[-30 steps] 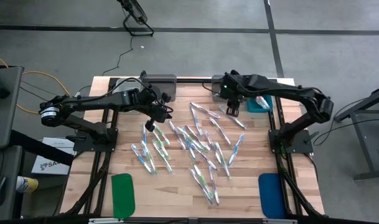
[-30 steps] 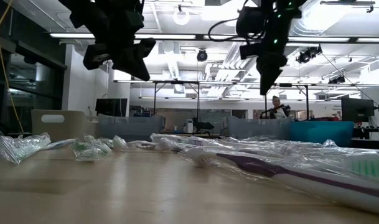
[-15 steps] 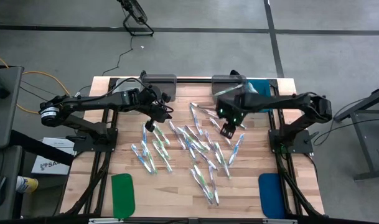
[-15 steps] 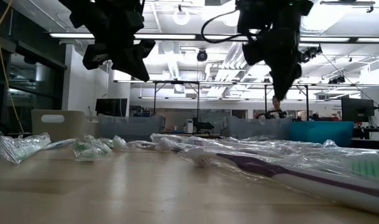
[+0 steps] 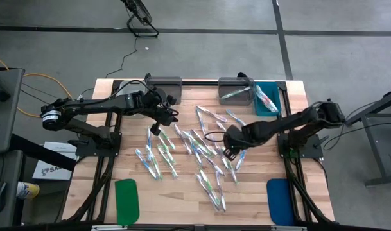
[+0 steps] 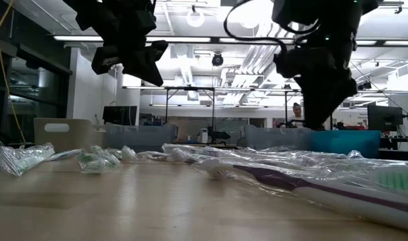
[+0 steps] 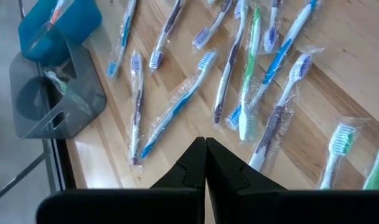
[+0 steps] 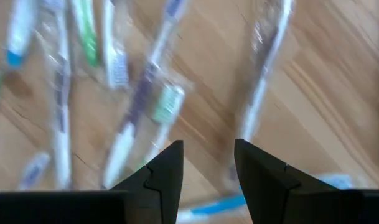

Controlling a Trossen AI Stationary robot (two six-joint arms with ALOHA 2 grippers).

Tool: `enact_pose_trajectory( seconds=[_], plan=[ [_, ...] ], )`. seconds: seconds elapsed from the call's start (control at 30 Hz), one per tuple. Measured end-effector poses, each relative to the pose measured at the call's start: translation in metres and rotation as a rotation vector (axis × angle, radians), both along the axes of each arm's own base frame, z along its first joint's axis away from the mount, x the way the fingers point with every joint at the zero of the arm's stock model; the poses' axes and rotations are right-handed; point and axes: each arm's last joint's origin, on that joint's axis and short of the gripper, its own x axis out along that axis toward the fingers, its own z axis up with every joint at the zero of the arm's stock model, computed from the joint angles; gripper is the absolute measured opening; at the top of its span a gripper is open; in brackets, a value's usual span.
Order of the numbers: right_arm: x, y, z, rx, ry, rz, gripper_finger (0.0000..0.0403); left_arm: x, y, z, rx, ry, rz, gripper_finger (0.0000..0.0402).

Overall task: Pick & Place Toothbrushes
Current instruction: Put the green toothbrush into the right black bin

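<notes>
Toothbrushes litter mid-tabletop; right gripper hovers over them, fingers apart, empty; left gripper pinched closed.

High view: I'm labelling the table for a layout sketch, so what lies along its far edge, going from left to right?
Pale bin at the left → grey bin → grey bin holding a wrapped toothbrush → teal bin holding toothbrushes, close beside the second grey bin.

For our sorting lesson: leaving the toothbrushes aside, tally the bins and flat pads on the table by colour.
Pale bin: 1
Grey bins: 2
Teal bin: 1
Green pad: 1
Blue pad: 1
Total: 6
</notes>
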Motion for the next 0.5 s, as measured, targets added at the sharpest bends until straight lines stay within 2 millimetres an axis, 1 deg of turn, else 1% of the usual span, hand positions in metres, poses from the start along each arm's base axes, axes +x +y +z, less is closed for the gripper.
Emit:
enact_pose_trajectory(
  seconds=[0.13,0.2,0.4,0.5],
  plan=[
    [0.003,0.012,-0.003,-0.03,-0.07,0.008,0.0136,0.0,0.0,0.0,-0.008,0.0,0.007,0.0001],
    [0.003,0.016,-0.004,-0.041,-0.075,0.019,0.0136,0.0,0.0,0.0,-0.011,0.0,0.01,0.0001],
    [0.006,0.018,-0.008,-0.04,-0.069,0.057,0.0136,0.002,0.0,0.002,0.009,-0.027,-0.001,0.0001],
    [0.008,0.019,-0.013,-0.023,-0.059,0.029,0.0136,0.002,0.001,0.003,0.025,-0.036,-0.011,0.0001]
  ],
)
